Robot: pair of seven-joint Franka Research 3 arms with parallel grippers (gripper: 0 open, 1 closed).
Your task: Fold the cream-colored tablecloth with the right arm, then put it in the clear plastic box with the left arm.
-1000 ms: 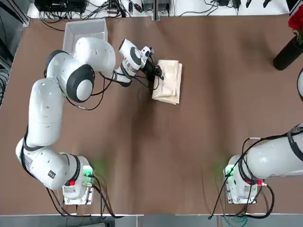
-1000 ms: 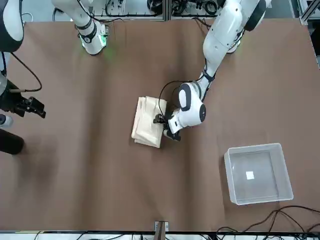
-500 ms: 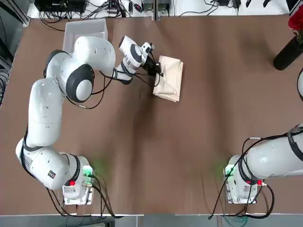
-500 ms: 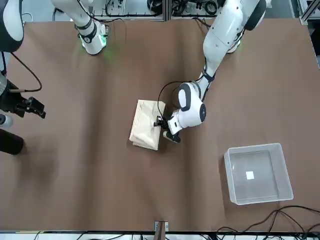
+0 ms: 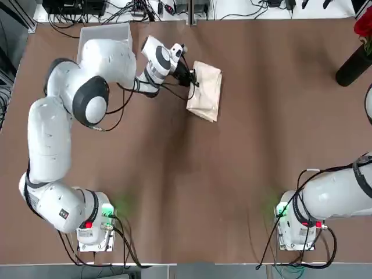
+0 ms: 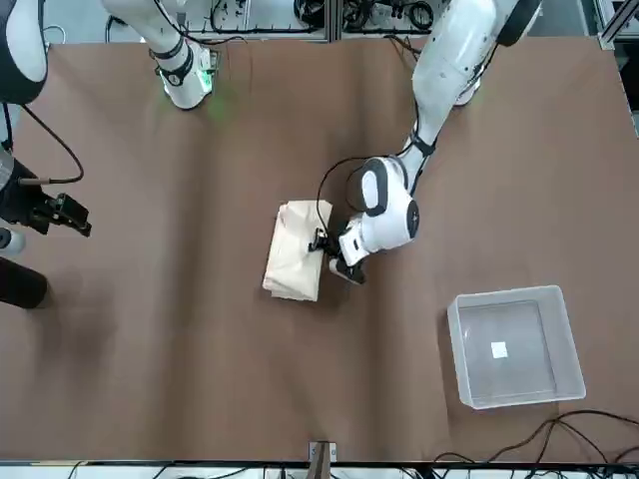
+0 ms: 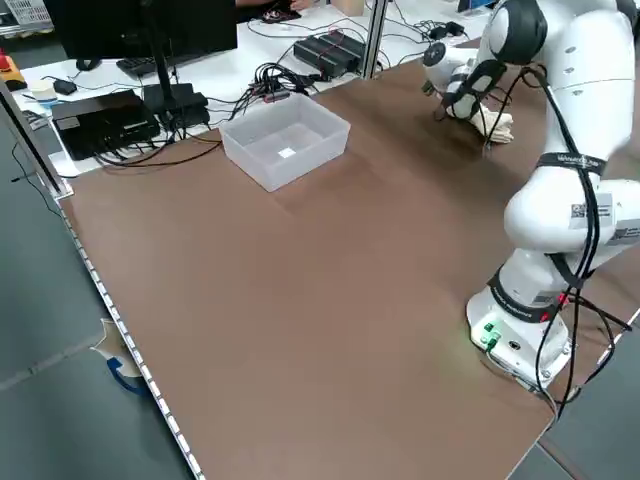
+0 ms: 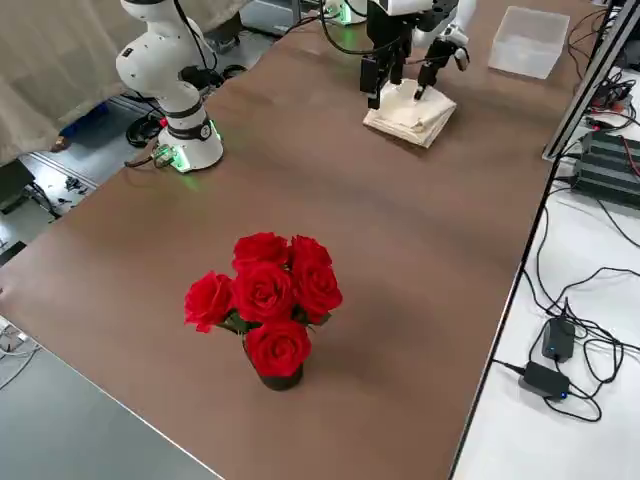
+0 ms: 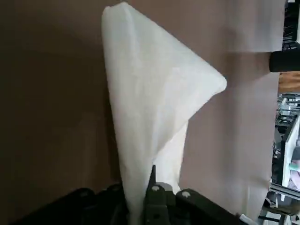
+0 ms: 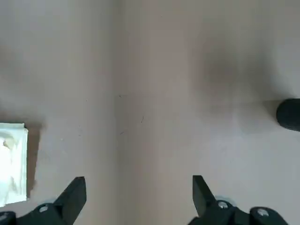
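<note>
From above, we see the left end effector (image 5: 190,80) clamped on the folded cream-colored tablecloth (image 5: 206,93), which has lifted and swung slightly toward the clear plastic box (image 5: 110,34). In front, the right end effector (image 6: 62,213) remains spread wide over the tabletop (image 6: 200,379).

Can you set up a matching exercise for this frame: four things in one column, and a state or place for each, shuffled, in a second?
Things:
1. cream tablecloth
2. clear plastic box
3. left gripper
4. right gripper

States or places:
A. open over bare table, holding nothing
B. folded, one edge pinched and pulled up
C. shut on fabric at the bundle's edge
D. empty but for a small white label

Pairs: 1-B, 2-D, 3-C, 4-A
</note>
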